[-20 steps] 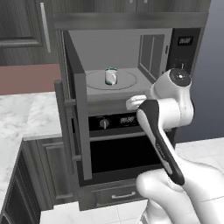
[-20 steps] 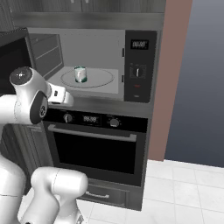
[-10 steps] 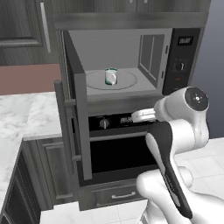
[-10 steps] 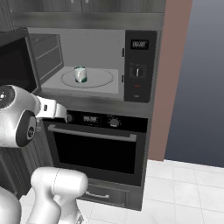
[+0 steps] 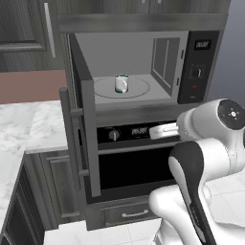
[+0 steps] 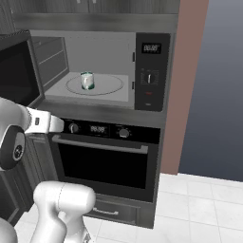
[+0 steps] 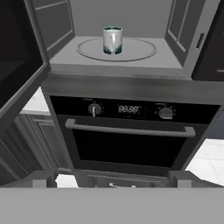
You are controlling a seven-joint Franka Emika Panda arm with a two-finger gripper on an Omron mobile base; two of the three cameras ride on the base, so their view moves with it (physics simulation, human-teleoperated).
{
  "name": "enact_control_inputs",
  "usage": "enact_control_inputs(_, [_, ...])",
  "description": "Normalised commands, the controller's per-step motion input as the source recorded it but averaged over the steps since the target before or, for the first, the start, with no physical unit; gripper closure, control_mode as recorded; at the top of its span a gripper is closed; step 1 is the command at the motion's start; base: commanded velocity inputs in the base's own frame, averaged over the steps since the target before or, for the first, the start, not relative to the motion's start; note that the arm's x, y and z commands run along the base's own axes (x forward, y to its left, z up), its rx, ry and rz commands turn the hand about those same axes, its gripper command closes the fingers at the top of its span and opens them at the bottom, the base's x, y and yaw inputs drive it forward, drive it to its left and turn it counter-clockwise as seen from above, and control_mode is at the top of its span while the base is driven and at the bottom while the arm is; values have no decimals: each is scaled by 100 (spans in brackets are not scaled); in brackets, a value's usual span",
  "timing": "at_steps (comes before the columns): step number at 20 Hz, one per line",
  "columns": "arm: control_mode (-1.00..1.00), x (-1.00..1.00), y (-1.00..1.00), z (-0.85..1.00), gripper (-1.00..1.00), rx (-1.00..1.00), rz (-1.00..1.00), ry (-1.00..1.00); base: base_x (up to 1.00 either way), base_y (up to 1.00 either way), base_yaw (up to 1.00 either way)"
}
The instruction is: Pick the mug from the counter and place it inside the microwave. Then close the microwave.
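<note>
The mug [image 5: 121, 83] [image 6: 87, 80] [image 7: 112, 40], pale with a teal rim, stands upright on the round turntable inside the microwave [image 5: 129, 55] [image 6: 102, 52]. The microwave door [image 5: 88, 139] [image 6: 16, 71] [image 7: 17, 57] hangs wide open to the left. My gripper [image 7: 113, 179] is open and holds nothing. It sits below and in front of the microwave opening, level with the oven's control strip, well clear of the mug. The white hand [image 5: 162, 130] [image 6: 45, 122] points at that strip. The marble counter [image 5: 24, 129] lies to the left.
Under the microwave is an oven [image 5: 129, 167] [image 6: 102, 163] with knobs and a horizontal handle [image 7: 129, 130]. The microwave's control panel [image 5: 198, 67] [image 6: 152, 71] is on the right. A brown wall panel [image 6: 182, 85] stands right of it, above white floor tiles [image 6: 199, 209].
The arm has drawn back and down from the microwave opening to oven-panel height. The mug stays on the turntable. The gripper stays open.
</note>
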Motion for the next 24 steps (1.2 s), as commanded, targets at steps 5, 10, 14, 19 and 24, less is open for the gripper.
enact_control_inputs(5, [-100, -32, -5, 10, -100, 0, 0, -13, 0, 0, 0])
enact_control_inputs(10, [-100, -49, 0, 3, -100, 0, 0, -21, 0, 0, 0])
enact_control_inputs(14, [-100, -55, 0, 0, -100, 0, 0, -21, 0, 0, 0])
enact_control_inputs(19, [-100, -89, 0, 0, -100, 0, 0, -27, 0, 0, 0])
enact_control_inputs(24, [-100, -73, 2, 0, -100, 0, 0, -22, 0, 0, 0])
